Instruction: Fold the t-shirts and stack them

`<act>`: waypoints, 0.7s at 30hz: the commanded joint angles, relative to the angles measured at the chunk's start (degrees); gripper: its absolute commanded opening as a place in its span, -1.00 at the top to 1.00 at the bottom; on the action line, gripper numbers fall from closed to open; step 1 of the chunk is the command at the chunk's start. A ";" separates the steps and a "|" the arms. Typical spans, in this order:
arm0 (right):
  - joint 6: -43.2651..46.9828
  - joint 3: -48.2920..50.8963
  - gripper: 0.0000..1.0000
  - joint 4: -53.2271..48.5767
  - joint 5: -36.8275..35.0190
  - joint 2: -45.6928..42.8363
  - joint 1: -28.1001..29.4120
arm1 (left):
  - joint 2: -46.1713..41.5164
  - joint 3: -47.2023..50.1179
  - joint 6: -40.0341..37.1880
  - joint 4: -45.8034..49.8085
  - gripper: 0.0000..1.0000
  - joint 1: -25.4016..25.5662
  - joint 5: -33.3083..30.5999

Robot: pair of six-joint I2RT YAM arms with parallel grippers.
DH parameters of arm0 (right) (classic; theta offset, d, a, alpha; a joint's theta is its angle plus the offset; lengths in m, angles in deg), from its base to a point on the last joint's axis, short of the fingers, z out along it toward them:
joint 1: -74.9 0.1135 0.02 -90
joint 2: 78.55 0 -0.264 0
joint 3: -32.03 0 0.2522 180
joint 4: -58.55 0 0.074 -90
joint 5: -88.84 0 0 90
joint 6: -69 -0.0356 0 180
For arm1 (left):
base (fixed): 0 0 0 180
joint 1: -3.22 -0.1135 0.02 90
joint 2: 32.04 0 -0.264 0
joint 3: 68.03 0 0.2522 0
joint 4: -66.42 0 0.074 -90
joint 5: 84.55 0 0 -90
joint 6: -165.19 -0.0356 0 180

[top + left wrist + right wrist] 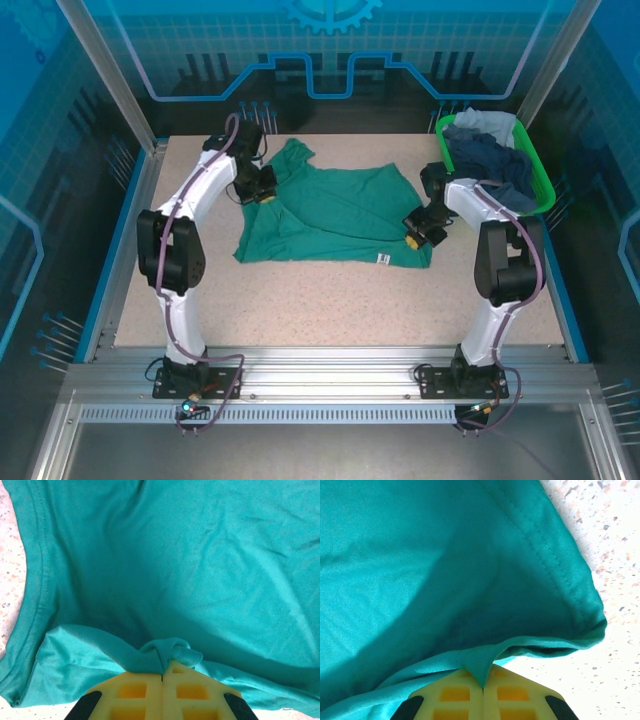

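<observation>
From above, I see the teal shirt (335,215) spread across the middle of the table (330,300), with its small white tag (382,259) at the near hem. My left gripper (265,192) sits on the shirt's left side, near the far sleeve. My right gripper (418,237) is at the shirt's right edge. In the far right corner, the green basket (541,176) holds a navy shirt (485,155) and, behind it, a grey-blue shirt (485,122).

On the left wrist camera, the yellow fingers (135,692) are pressed together, pinching a small fold of the teal shirt (200,570) at their tips.

On the right wrist camera, the fingers (512,695) are likewise closed, nipping a fold of the teal shirt (420,555) near its stitched corner. Speckled table (610,555) shows beside it.
</observation>
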State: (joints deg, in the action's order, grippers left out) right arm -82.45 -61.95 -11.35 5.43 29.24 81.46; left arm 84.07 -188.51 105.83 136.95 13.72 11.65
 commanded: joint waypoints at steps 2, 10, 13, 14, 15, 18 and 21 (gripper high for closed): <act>0.03 -2.80 0.99 -2.45 -1.79 1.68 -0.68 | 2.39 -3.13 -1.80 2.21 1.00 -0.98 -0.75; 0.25 -5.41 0.96 -2.47 -2.32 4.18 -0.74 | 4.53 -5.16 -2.19 2.54 1.00 -1.95 -0.83; 1.57 -6.53 0.91 -0.65 -2.38 5.05 -0.72 | 5.57 -5.77 -2.33 2.34 1.00 -2.22 -0.57; 2.44 -7.50 0.89 -0.38 -2.60 5.76 -0.76 | 5.94 -5.95 -2.26 2.09 1.00 -2.28 -0.38; 3.26 -8.44 0.83 -0.20 -2.81 6.62 -0.71 | 6.47 -6.19 -2.04 1.89 1.00 -2.49 -0.02; 4.70 -10.50 0.39 -0.92 -3.21 8.97 -1.13 | 8.57 -7.91 -1.13 1.72 1.00 -2.85 1.22; 5.40 -9.78 0.09 1.12 -2.92 7.80 -1.34 | 10.44 -9.71 -0.12 1.60 1.00 -3.20 2.34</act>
State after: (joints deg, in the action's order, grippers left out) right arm -78.67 -71.05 -10.32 3.33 37.15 81.20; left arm 92.59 -195.44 105.13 137.91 11.36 12.06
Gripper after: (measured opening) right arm 0.437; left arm 0.051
